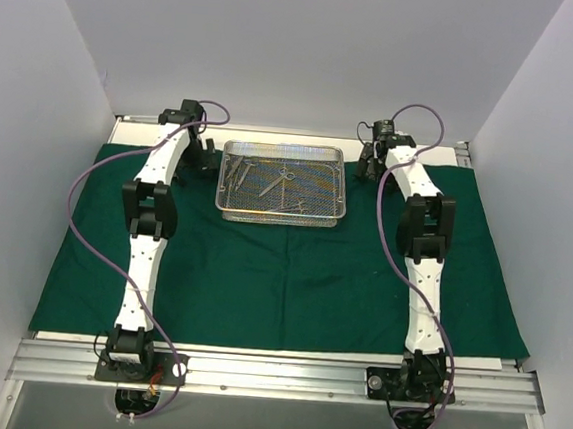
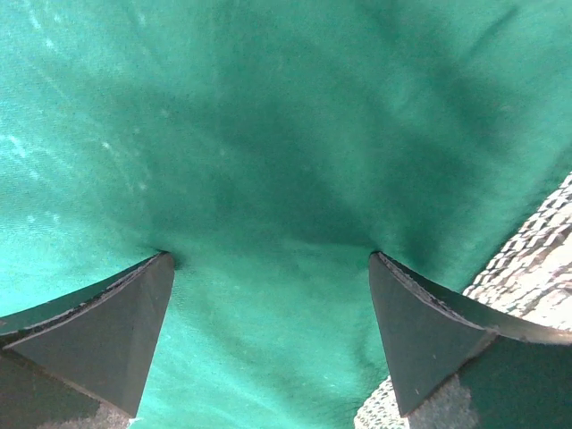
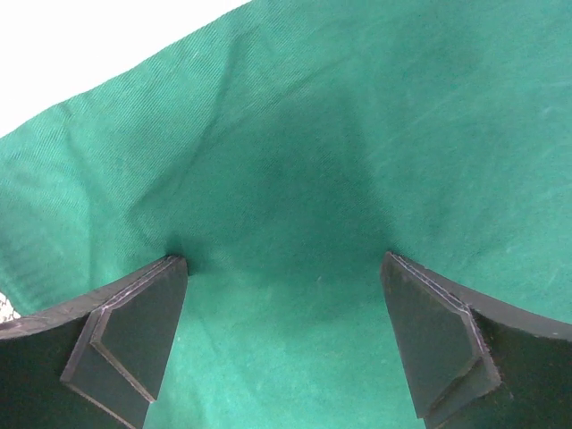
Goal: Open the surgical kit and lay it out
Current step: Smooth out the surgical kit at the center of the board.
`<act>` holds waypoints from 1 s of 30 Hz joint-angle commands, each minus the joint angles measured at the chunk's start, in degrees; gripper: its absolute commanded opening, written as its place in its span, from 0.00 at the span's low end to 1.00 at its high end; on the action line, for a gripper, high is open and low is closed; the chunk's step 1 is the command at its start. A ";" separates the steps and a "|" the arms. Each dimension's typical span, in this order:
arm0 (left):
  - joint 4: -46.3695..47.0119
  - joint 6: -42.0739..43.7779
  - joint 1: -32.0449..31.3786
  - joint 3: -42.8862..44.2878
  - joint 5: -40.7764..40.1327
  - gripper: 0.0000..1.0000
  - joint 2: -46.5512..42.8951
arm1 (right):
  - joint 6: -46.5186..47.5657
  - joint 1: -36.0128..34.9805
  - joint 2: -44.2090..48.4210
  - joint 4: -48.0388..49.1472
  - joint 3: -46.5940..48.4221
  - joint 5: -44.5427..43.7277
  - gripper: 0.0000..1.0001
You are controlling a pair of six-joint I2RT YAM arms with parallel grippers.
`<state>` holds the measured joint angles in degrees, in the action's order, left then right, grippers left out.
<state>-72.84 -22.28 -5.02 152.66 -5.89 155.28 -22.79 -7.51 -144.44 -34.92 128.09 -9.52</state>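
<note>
Risk, cloth: both end effectors sit low on the green cloth [image 1: 280,284], one on either side of the tray [image 1: 279,220]. If they closed here they would probably pinch the fabric. A lift or pull would then drag the cloth and bunch it.
Risk, tray: the tray stands on the cloth at the far middle of the table [image 1: 285,351]. A tug on the fabric from either side could slide or tilt it and scatter what is inside.
Risk, sideways move: the tray wall stands between each end effector and the contents. Moving inward without first rising would likely knock the wall.
Risk, instruments: the scissors and forceps [image 1: 280,179] lie loose and partly crossed on the mesh. They are thin and flat, so a grasp could slip or catch two at once.
Left end effector [image 1: 203,157]: the jaws are wide apart with nothing between them. The fingertips [image 2: 147,277] appear to press on the cloth, which creases faintly at the tips. The tray mesh is just beside it.
Right end effector [image 1: 368,161]: it is wide open and empty, with its tips on or barely above the cloth, close to the cloth's far edge.
Progress: the cloth is spread out, and the instruments are not yet laid out of the tray.
</note>
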 commanded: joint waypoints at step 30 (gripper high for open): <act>8.60 -1.62 6.67 -6.84 0.71 0.94 -18.94 | -3.23 4.79 2.83 -4.71 14.74 4.07 1.00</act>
<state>-65.95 -23.24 -0.67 143.81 -0.60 146.28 -23.99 -2.96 -151.44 -37.32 142.89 -5.85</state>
